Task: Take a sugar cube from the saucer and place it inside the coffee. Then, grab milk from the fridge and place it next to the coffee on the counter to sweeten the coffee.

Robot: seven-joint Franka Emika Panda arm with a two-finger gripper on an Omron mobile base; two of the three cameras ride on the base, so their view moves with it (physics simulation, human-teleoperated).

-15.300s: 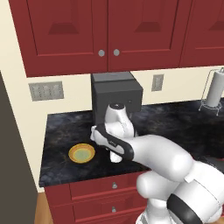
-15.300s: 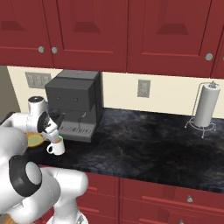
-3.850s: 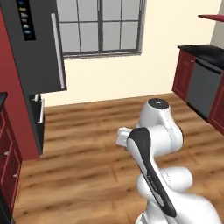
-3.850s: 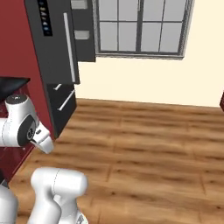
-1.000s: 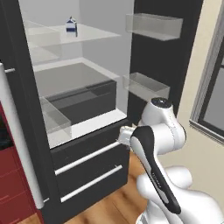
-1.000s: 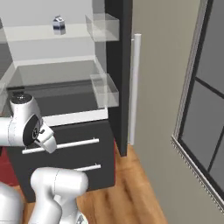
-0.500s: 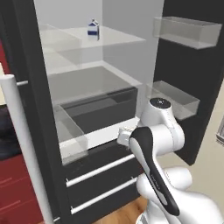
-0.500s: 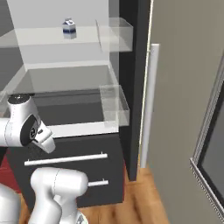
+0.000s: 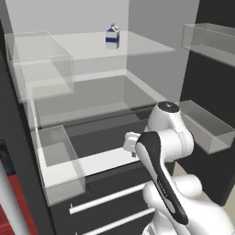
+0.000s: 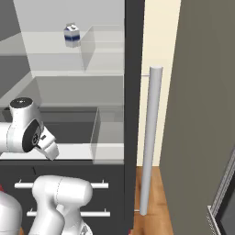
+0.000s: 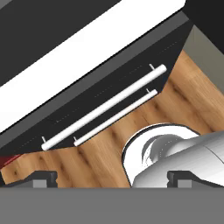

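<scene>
clear fridge shelf (image 9: 137, 46), milk (image 9: 112, 37) standing on it

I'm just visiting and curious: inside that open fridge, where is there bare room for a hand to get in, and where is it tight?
The upper shelf of the fridge is bare on both sides of the milk, its lone item. The shelf below looks bare too. It tightens at the clear bins along the left side and those on the door. The gripper hangs open, low, facing the drawer handles.
</scene>
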